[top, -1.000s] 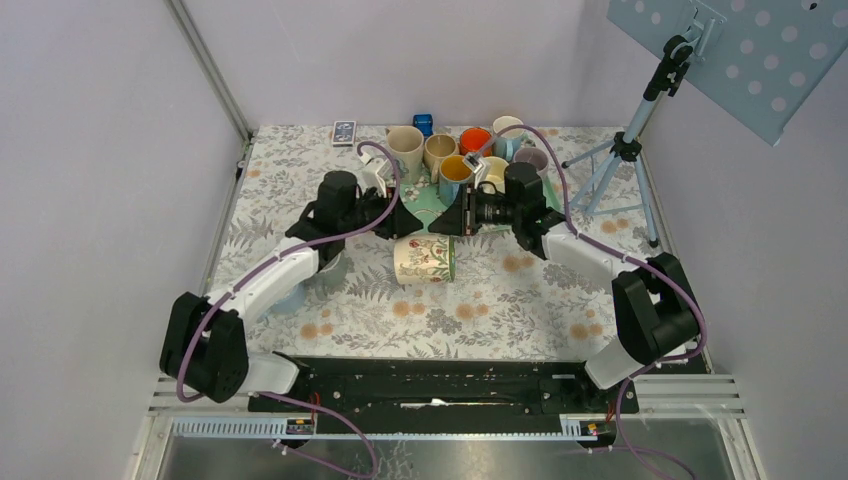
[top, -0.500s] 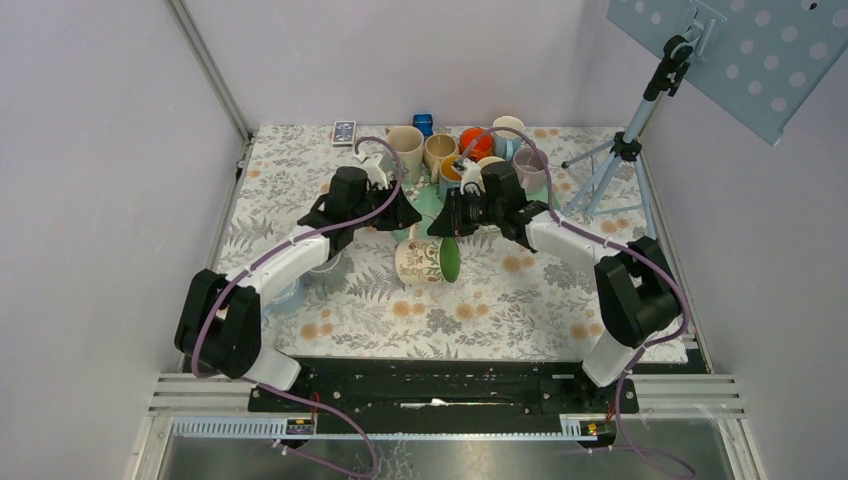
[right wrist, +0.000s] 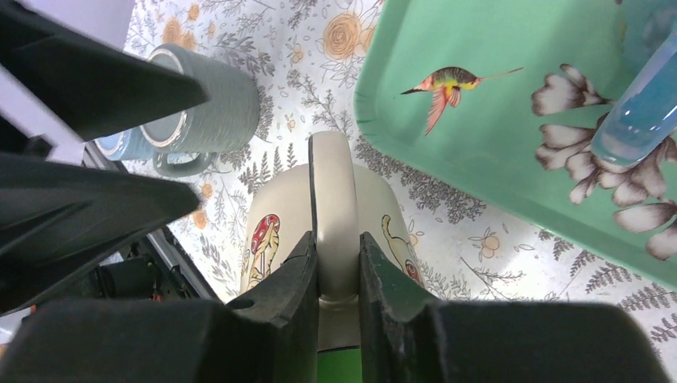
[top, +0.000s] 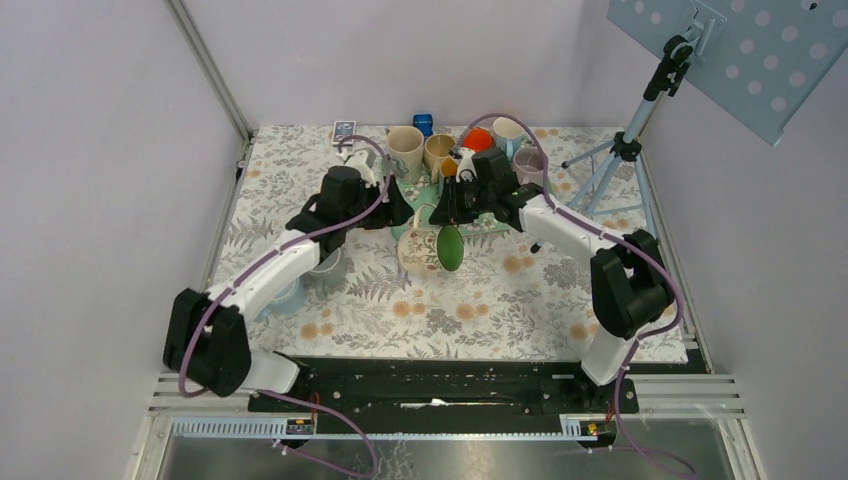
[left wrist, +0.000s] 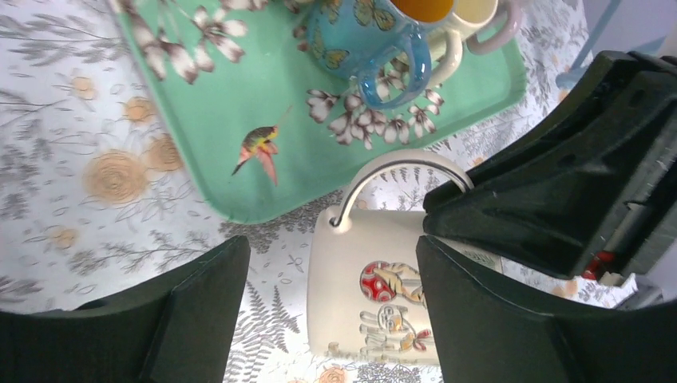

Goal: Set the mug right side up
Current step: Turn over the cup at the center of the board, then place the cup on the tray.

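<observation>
The mug (top: 422, 251) is cream with animal pictures and a green inside. It hangs tilted above the flowered cloth just in front of the green tray (top: 424, 197), its green mouth turned toward the near right. My right gripper (top: 449, 211) is shut on the mug's handle (right wrist: 333, 195), which points up; both fingers (right wrist: 297, 275) press its sides. My left gripper (left wrist: 331, 267) is open, its fingers standing apart to the left of the mug (left wrist: 371, 299) without touching it. The handle (left wrist: 399, 167) arches toward the tray.
Several upright mugs (top: 470, 150) crowd the tray (right wrist: 511, 136) and the back of the table. A grey-green mug (right wrist: 211, 108) stands at the left under my left arm. A tripod (top: 620, 160) stands at the back right; a card box (top: 344, 131) lies at the back.
My left gripper has opened and let go of the mug. My right gripper, still shut on the handle, has moved back and left, tipping the mug so its green mouth shows more.
</observation>
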{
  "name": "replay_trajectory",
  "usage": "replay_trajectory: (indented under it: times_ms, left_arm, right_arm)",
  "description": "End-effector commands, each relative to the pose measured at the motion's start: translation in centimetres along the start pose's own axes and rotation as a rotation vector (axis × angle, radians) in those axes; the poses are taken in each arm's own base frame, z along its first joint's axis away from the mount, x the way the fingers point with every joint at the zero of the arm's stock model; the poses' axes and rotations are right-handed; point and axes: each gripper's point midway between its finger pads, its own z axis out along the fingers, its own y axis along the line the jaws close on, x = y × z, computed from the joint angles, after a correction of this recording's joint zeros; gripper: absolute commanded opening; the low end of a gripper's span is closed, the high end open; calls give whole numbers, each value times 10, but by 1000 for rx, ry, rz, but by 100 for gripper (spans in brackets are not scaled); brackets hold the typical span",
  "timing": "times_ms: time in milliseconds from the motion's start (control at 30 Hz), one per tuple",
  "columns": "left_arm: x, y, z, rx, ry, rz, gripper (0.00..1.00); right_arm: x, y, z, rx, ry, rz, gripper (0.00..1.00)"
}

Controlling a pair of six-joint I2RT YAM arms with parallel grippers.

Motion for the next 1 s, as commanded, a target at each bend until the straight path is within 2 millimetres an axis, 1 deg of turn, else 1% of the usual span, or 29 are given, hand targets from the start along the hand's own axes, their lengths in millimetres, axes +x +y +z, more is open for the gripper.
replay_trajectory:
  times_ms: [0,33,100,133,167,333,433,467,600,667,800,967]
  left_arm:
    - [-39,10,-39,-131,-155,-3,84]
    - [-40,16,-44,-168,-167,-11,88]
    - [-40,24,-52,-218,-177,-14,94]
    - [-36,26,-55,-229,-167,-14,97]
    - [-33,28,-56,-234,-160,-13,97]
    - [-17,32,-60,-225,-139,-26,99]
    - [-11,28,-61,-192,-129,-35,99]
    - [-9,27,-62,-185,-128,-37,99]
    - [-3,27,-66,-170,-126,-32,99]
    - [2,27,-67,-162,-115,-28,99]
    - [10,29,-68,-157,-105,-35,99]
    - [21,23,-67,-108,-79,-64,99]
  right_arm:
    - [-47,31,-7,-42,-86,-43,0]
    - [-52,31,-6,-33,-85,-39,0]
    - [-58,30,-2,-15,-78,-32,0]
    - [-61,29,1,-3,-77,-27,0]
    - [-62,29,3,8,-70,-24,0]
    - [-78,25,14,97,-62,-30,0]
    - [-86,20,20,148,-59,-28,0]
    - [-93,21,21,159,-65,-35,0]
    - [-98,15,32,231,-50,-48,0]
    - [-98,9,39,266,-40,-50,0]
    - [-102,-3,45,335,-32,-54,0]
    - [-105,-13,52,388,-24,-59,0]
